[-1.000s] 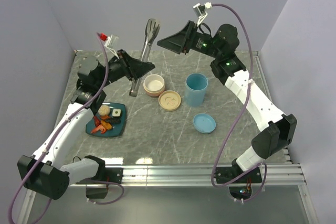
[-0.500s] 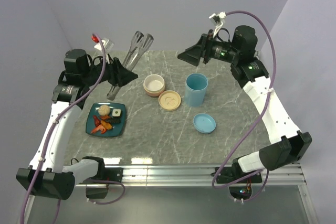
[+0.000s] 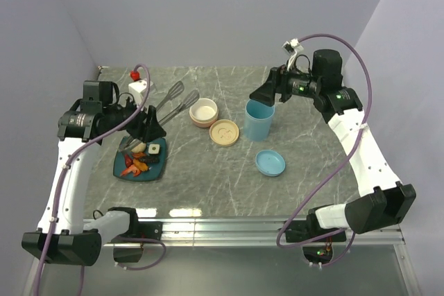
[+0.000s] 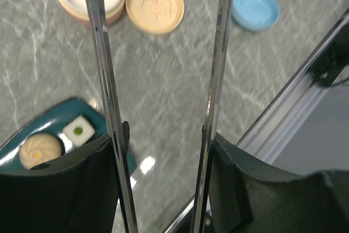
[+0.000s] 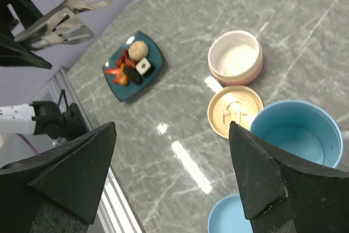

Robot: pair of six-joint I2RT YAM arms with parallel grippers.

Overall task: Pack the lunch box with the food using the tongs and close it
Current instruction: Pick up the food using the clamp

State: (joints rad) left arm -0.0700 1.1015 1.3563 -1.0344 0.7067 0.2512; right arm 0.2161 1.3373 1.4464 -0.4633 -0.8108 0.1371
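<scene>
Lowered since earlier: left gripper (image 3: 154,129) with slim silvery metal tongs (image 3: 173,100), now beside dark teal square plate (image 3: 156,169) at 8 o'clock on grey marble table (image 3: 208,178). Tongs: clamped across both arms, sprung well apart, tips empty, pointing 2 o'clock. Food (image 3: 141,157): on plate. Right gripper (image 3: 262,95): fingers wide, empty, above tall blue cup (image 3: 258,126).

The slim silvery metal tongs (image 4: 106,80) lose their tips past the top edge. Left of them, the left gripper (image 4: 166,135) hides part of the dark teal square plate (image 4: 52,124).
</scene>
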